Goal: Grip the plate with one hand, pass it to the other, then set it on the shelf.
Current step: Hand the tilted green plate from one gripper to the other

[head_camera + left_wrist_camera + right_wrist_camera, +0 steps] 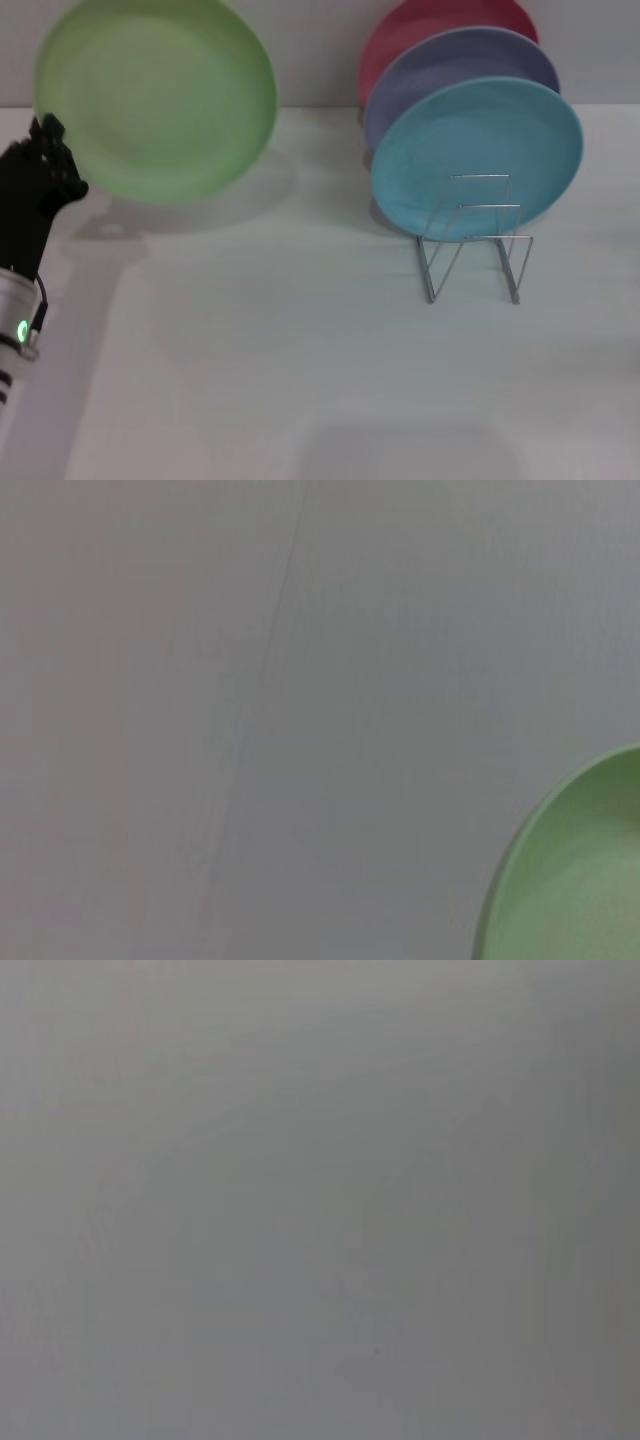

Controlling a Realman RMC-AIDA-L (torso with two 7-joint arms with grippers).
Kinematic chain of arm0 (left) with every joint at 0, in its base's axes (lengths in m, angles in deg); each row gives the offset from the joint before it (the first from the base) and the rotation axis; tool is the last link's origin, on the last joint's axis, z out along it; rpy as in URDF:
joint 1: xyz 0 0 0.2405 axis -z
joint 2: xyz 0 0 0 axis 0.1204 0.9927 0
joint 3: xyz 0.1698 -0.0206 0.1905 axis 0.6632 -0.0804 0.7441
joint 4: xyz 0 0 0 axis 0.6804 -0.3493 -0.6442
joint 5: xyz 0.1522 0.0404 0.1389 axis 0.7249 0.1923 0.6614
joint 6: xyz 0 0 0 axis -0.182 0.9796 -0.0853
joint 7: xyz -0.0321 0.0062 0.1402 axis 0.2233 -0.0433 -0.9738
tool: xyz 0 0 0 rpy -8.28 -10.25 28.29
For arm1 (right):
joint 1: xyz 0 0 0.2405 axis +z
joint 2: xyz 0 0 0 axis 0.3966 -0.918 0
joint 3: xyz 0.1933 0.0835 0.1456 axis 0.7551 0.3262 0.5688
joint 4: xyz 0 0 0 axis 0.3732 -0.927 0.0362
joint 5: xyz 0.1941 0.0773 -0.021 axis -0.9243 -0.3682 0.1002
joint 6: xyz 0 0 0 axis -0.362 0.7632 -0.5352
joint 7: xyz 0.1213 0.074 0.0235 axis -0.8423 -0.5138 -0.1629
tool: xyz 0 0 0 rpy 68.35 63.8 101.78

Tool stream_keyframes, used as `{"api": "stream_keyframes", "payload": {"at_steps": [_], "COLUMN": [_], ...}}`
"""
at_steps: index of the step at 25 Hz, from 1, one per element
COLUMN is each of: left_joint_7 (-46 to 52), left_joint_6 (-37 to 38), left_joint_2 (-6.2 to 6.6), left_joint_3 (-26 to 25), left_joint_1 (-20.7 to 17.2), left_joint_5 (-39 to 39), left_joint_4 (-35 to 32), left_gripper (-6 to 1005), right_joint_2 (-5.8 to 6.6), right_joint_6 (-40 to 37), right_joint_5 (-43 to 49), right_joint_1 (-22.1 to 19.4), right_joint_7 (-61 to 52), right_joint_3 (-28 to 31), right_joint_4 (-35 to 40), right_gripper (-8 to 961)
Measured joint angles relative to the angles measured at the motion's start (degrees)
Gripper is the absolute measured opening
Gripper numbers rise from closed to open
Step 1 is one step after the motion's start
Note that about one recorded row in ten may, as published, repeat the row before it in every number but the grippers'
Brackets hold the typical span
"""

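left gripper (55,150) has its jaws clenched on just the rim of the green plate (155,97), held up well left of the shelf (475,240), so it could easily slip or swing at the handoff.

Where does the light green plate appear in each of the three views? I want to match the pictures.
Head view: the light green plate fills the upper left, lifted off the white table, with the left gripper at its lower left edge.
Left wrist view: only a curved part of the plate shows, in the lower right corner.
Right wrist view: the plate is not in it.
Shared landmark: the plate's green rim, in the head and left wrist views.
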Motion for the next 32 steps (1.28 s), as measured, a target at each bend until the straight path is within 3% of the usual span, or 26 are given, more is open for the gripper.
{"api": "stream_keyframes", "payload": {"at_steps": [10, 17, 32], "left_joint_7": [-2.5, -10.4, -11.3], "left_joint_6": [1.4, 2.3, 2.2], "left_joint_2": [0.00, 0.00, 0.00], "left_joint_3": [9.7, 16.7, 16.4], "left_joint_1": [-4.0, -2.6, -0.6], "left_joint_5": [-3.9, -14.0, -17.2], "left_joint_4": [0.2, 0.8, 0.3], "left_gripper": [33, 33, 34], "right_joint_2": [0.15, -0.17, -1.19], "right_joint_6": [-0.2, -0.5, 0.4], "right_joint_5": [0.0, 0.0, 0.7], "right_joint_1": [0.4, 0.0, -0.3], "right_joint_7": [0.1, 0.1, 0.4], "right_joint_3": [0.0, 0.0, 0.0], "right_joint_4": [0.4, 0.4, 0.0], "right_gripper": [543, 543, 542]}}
